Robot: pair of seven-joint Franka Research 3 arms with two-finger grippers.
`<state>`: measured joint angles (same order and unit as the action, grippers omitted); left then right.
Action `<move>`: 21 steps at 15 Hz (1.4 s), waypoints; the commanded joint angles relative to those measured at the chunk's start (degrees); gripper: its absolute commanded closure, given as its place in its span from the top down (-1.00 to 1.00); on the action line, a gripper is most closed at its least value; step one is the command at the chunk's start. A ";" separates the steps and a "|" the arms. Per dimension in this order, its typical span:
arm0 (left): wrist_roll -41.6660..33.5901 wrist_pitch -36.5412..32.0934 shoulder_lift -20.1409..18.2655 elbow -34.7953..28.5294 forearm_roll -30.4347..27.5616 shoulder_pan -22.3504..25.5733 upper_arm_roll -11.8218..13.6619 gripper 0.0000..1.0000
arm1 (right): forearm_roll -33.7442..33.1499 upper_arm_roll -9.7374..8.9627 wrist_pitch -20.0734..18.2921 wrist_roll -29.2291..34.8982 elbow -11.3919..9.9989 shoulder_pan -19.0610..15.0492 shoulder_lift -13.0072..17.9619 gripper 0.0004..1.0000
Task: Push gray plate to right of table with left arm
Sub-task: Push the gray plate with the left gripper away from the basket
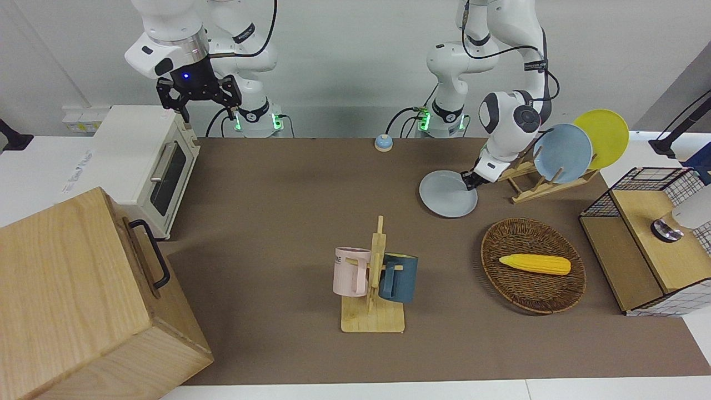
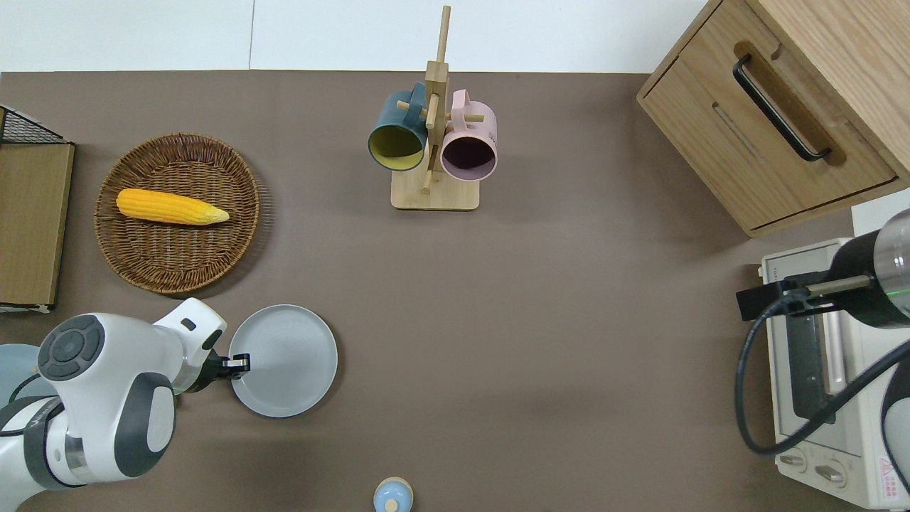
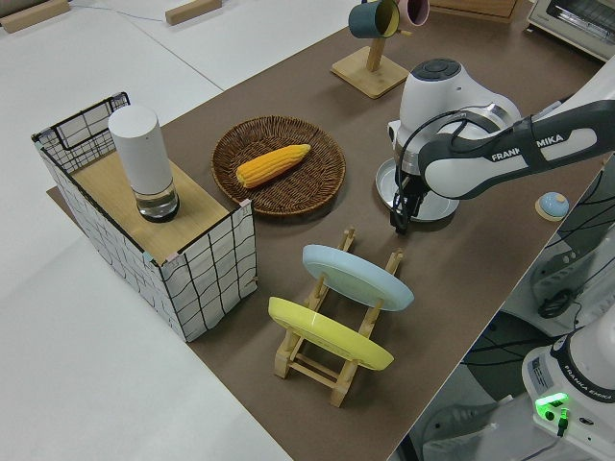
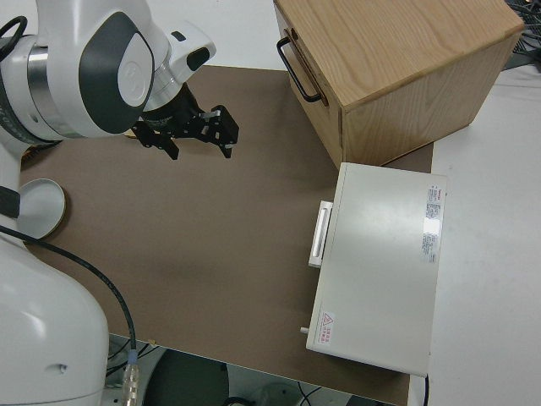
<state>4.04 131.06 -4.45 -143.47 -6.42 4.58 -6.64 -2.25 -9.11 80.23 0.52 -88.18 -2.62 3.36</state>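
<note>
The gray plate (image 1: 447,195) (image 2: 284,361) lies flat on the table (image 1: 289,189), toward the left arm's end and nearer to the robots than the wicker basket. My left gripper (image 1: 469,183) (image 2: 239,364) is low and closed on the plate's rim. Its fingertips sit at the plate's rim on the side toward the left arm's end, as the left side view (image 3: 399,221) also shows. The arm hides part of the plate there. My right gripper (image 1: 198,100) (image 4: 190,135) is open, empty and parked.
A wooden rack (image 1: 533,186) with a sky-blue plate (image 1: 562,153) and a yellow plate (image 1: 608,136) stands beside the left gripper. A basket (image 2: 178,284) holds corn (image 2: 170,206). Also here: mug tree (image 1: 373,278), small blue bell (image 1: 383,143), toaster oven (image 1: 144,161), wooden cabinet (image 1: 72,300).
</note>
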 commanded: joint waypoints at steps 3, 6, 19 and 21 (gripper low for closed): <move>0.53 1.21 1.11 0.38 -2.28 -3.52 0.40 -1.00 | -0.03 -0.30 -0.68 -0.43 -0.23 -0.46 0.60 0.99; 4.55 1.21 1.81 1.26 -3.51 -7.20 0.40 -1.00 | 0.05 -0.30 -0.68 -0.43 -0.23 -0.46 0.60 0.99; 29.43 9.56 7.17 6.79 -6.33 -27.77 0.32 -1.00 | 0.05 -0.30 -0.68 -0.43 -0.23 -0.46 0.60 0.99; 32.68 9.65 7.96 8.37 -6.33 -30.23 0.32 -1.00 | 0.05 -0.30 -0.68 -0.43 -0.23 -0.46 0.60 0.99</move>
<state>32.16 139.44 0.75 -137.87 -12.00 -21.97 -7.02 -2.25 -9.11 80.23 0.52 -88.18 -2.62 3.36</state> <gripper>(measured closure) 0.969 0.004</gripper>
